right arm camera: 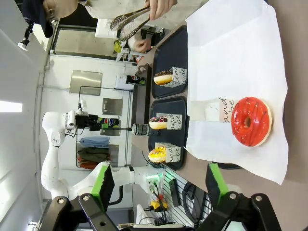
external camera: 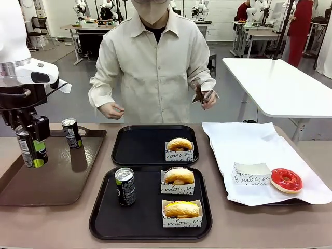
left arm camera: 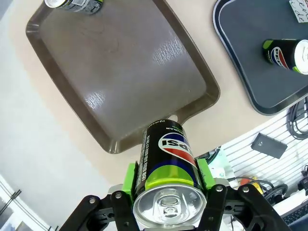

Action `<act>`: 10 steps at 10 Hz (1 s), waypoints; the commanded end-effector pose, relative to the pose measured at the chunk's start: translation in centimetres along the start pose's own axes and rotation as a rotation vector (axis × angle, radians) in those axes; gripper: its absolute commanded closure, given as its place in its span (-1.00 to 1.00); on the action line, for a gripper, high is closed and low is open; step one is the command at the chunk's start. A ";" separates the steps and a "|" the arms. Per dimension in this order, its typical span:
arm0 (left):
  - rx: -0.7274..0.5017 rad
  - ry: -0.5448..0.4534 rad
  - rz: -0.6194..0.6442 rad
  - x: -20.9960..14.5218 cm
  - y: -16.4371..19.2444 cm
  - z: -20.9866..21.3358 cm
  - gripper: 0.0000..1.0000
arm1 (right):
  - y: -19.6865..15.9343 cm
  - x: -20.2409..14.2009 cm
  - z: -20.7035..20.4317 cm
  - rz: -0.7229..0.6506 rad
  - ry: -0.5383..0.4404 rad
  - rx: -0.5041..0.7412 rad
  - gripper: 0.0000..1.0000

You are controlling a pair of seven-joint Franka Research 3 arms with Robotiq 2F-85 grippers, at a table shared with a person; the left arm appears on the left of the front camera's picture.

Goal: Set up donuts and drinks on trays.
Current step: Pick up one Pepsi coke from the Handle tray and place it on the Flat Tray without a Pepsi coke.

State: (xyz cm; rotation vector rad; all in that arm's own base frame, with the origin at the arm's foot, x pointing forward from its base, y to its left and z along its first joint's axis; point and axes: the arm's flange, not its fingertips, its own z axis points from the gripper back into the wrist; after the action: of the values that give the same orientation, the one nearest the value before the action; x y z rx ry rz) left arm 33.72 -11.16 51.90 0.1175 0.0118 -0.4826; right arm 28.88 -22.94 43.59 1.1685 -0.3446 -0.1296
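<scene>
My left gripper [external camera: 30, 141] is shut on a dark drink can [external camera: 34, 156], held upright above the brown tray's [external camera: 57, 176] left part; the left wrist view shows green pads [left arm camera: 130, 175] clamping the can [left arm camera: 166, 144]. A second can [external camera: 71, 133] stands on the brown tray. Two black trays lie in the middle. The far one [external camera: 140, 148] holds one sleeved donut [external camera: 179, 144]. The near one [external camera: 104, 220] holds a can [external camera: 125, 186] and two sleeved donuts [external camera: 178, 175] [external camera: 181, 209]. My right gripper [right arm camera: 160, 185] is open and empty, off to the right of the red-iced donut [right arm camera: 250, 121].
The red donut [external camera: 286, 180] and an empty paper sleeve [external camera: 251, 174] lie on a white-paper-lined tray [external camera: 244, 140] at right. A person across the table holds tongs [external camera: 203, 96] in one hand. A white side table [external camera: 280, 83] stands at the back right.
</scene>
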 end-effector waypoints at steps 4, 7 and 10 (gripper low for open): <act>0.002 -0.001 -0.001 -0.4 0.0 0.4 -0.17 | 0.1 0.2 0.2 0.004 -0.009 0.021 -1.00; 0.000 0.001 0.000 0.0 0.0 0.0 -0.17 | 0.1 0.2 0.2 0.004 -0.009 0.021 -1.00; 0.026 -0.117 0.075 2.8 -0.9 0.4 -0.17 | 0.1 0.2 0.2 0.004 -0.009 0.021 -1.00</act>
State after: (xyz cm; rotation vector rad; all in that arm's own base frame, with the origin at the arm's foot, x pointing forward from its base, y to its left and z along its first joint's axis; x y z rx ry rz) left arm 34.96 -12.16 51.98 0.1114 -0.0558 -0.4575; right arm 28.88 -22.94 43.59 1.1686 -0.3446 -0.1296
